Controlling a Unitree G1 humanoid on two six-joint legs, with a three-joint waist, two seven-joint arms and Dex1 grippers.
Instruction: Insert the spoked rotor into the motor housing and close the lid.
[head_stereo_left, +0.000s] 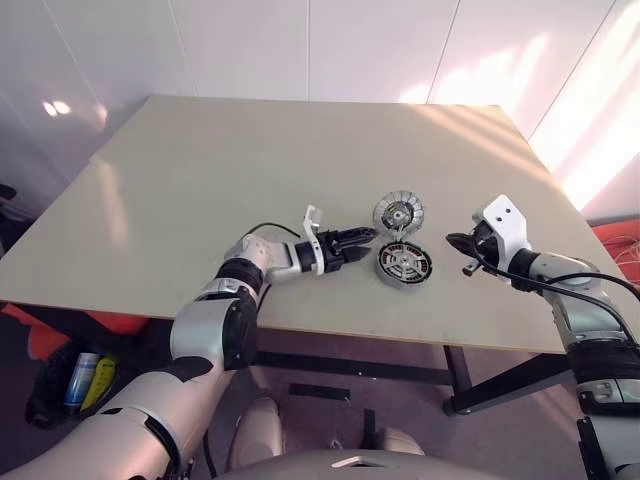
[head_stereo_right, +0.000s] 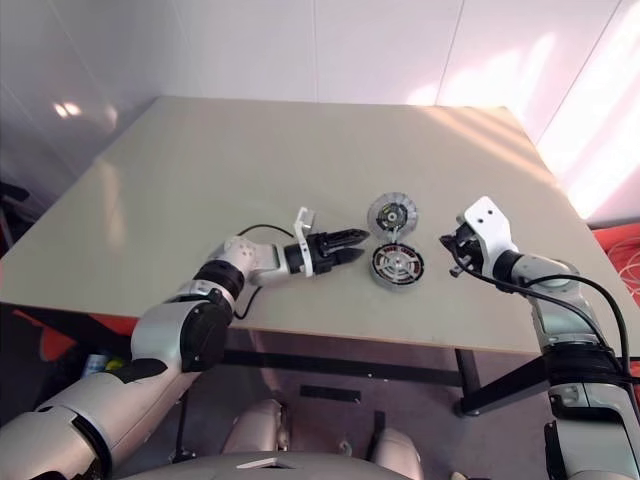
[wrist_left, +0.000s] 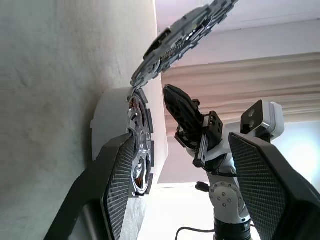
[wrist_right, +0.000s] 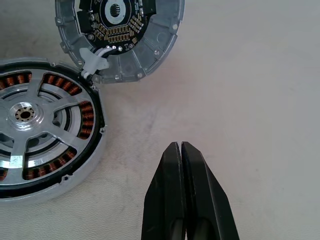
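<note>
Two pincers flank the motor housing (head_stereo_left: 403, 263) near the bench (head_stereo_left: 200, 180) front edge: left pincer (head_stereo_left: 362, 243) open, empty; right pincer (head_stereo_left: 455, 240) closed, empty. Spoked rotor (wrist_right: 35, 125) sits inside housing. Lid (head_stereo_left: 399, 213) just behind, touching it.

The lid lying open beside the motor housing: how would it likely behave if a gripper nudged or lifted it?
The lid looks like rigid metal, so it probably would not flex. Lying flat on the table, it would likely slide, not roll. A short white lead seems to tie it to the motor housing, so a push may pivot it or tug the housing.
</note>
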